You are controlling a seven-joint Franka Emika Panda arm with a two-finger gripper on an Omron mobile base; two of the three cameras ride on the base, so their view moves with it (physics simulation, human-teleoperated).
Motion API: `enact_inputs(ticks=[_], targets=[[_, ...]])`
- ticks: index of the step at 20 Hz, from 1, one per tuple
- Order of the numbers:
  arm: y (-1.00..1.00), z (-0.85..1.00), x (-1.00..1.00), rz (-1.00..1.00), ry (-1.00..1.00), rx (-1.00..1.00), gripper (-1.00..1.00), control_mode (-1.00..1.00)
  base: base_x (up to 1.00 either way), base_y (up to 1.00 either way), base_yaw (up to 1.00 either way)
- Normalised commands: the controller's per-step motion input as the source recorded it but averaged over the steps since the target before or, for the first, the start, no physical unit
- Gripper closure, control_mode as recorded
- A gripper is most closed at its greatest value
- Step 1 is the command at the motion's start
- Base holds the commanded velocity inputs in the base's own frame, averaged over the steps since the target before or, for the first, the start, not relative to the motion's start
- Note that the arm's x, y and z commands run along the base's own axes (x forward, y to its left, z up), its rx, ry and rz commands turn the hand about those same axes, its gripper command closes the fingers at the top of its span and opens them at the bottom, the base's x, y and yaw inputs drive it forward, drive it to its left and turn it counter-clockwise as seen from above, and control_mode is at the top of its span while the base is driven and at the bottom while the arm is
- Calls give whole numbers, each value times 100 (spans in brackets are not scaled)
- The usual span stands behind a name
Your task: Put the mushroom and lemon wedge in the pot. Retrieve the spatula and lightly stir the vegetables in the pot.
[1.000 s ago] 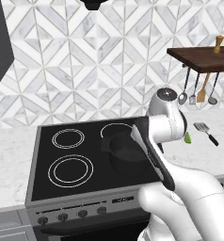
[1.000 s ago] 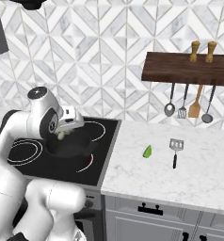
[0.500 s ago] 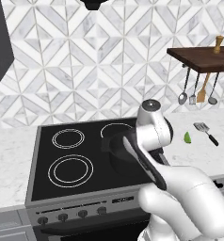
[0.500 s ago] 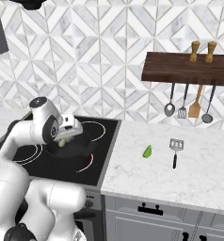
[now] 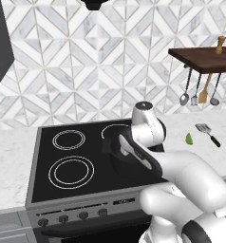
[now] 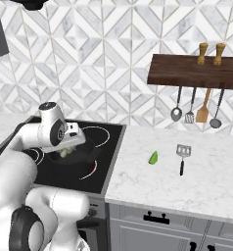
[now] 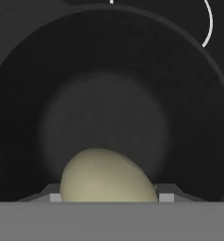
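A: What is shown in the left base view?

B: The pot (image 5: 116,153) is seen on the stove (image 5: 62,166) at frame centre, largely covered by the arm. The lemon wedge (image 5: 189,138) and the spatula (image 5: 207,134) are seen at the right, on the counter (image 5: 219,156).

A: And in the right base view?

B: The gripper (image 6: 65,151) is held over the pot (image 6: 84,156) at centre left, with a pale mushroom (image 6: 63,152) at its tip. The lemon wedge (image 6: 153,157) and spatula (image 6: 181,156) are seen at centre right, untouched.

A: And in the hand view?

B: The mushroom (image 7: 107,176) is seen at the bottom, clamped between the jaws above the empty pot (image 7: 109,84). The first placement is judged nearly done; wedge, spatula retrieval and stirring are left.
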Motion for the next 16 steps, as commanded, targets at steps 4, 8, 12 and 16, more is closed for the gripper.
enact_inputs(ticks=[4,8,12,16], targets=[[0,-17,5,4,8,2,100,-100,0,0,0],[0,-25,2,0,0,0,100,-100,0,0,0],[0,-26,8,0,0,0,100,-100,0,0,0],[0,-9,3,1,9,0,100,-100,0,0,0]])
